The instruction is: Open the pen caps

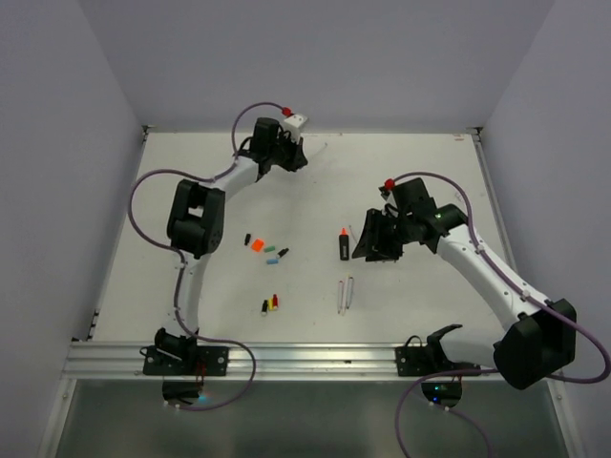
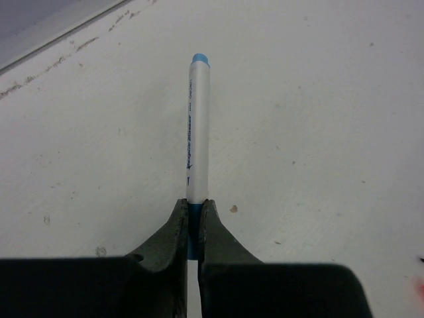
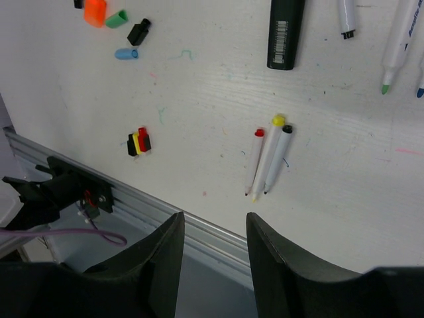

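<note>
I've got the left hand (image 2: 194,211) clamped on a blue-ended pen (image 2: 198,132) by the table's (image 1: 430,162) far edge. My right hand (image 3: 213,232) is partly open, holding nothing, toward the right edge. Loose caps (image 3: 138,31) lie mid-table.

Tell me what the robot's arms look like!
The left arm and right arm are white tubes with chunky black joints. A thin purple cable loops along each, with a red plug near the wrist. The left gripper and right gripper have dark, curved, wedge-shaped fingers.
</note>
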Tool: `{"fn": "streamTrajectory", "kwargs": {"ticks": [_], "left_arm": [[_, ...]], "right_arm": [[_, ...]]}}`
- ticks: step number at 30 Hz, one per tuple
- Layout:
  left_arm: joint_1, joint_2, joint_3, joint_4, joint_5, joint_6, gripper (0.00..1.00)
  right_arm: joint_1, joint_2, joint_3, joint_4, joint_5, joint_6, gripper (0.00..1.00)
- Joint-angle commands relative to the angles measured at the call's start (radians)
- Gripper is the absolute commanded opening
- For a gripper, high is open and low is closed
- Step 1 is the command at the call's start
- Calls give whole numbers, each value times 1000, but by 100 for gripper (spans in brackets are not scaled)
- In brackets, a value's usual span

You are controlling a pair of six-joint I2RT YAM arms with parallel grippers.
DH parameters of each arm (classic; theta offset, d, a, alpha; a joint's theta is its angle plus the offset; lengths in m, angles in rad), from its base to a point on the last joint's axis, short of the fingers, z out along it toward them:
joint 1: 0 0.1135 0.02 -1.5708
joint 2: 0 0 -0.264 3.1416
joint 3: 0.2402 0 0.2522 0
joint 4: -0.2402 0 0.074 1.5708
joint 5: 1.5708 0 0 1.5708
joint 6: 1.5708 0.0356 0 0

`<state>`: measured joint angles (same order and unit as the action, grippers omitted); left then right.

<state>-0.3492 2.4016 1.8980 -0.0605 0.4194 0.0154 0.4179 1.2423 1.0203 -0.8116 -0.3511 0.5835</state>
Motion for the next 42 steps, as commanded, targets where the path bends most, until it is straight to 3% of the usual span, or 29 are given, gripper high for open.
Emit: {"fn": "streamTrajectory", "kwargs": {"ticks": [1, 8, 13, 19, 26, 42], "left_arm": [[-2, -215, -57, 97, 65, -89, 0], [-56, -498, -305, 32, 82, -230, 0], [-108, -771, -629, 105, 36, -415, 0], [-227, -1035, -877, 171, -48, -624, 0], [-326, -1187, -982, 140, -122, -703, 0], [-370, -1240, -1021, 134, -102, -736, 0]], "right_arm": [[-5, -18, 66, -27, -29, 13, 46], [-5, -18, 121, -17, -78, 47, 50], [-5, 9, 192, 12, -144, 71, 53], [-2, 13, 179, 144, -173, 104, 56], [-2, 45, 167, 255, -201, 150, 58], [2, 94, 116, 489, -215, 308, 53]]}}
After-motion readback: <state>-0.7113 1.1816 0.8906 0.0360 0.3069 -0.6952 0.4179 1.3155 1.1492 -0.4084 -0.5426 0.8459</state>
